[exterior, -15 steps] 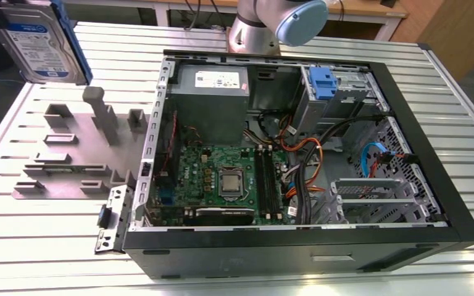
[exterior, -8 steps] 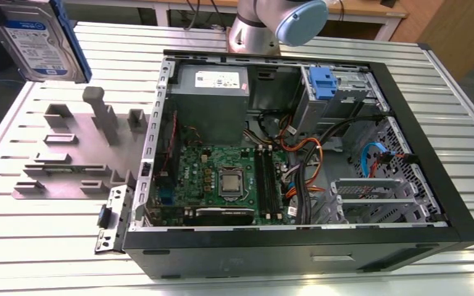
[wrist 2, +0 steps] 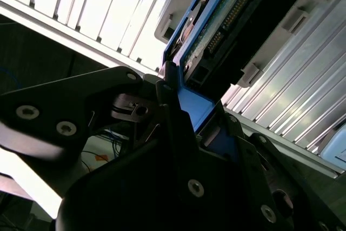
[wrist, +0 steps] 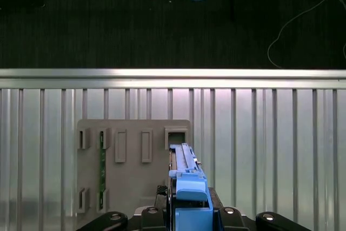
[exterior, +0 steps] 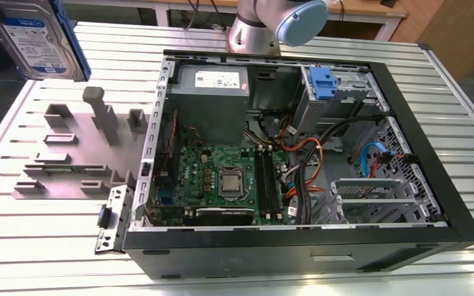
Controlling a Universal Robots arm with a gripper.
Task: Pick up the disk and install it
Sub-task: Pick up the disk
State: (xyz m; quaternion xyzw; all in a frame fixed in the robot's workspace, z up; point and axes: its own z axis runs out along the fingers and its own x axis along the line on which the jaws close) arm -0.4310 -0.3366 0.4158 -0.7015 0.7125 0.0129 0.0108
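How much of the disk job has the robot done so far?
Done: the disk is up in the air, clear of the grey holder block. In hand: the gripper is shut on the disk's blue frame, seen in both wrist views. Left: the disk is not yet inside the open computer case, so the installing is not done.

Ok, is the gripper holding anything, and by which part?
The gripper holds the disk by the end of its blue carrier bracket.
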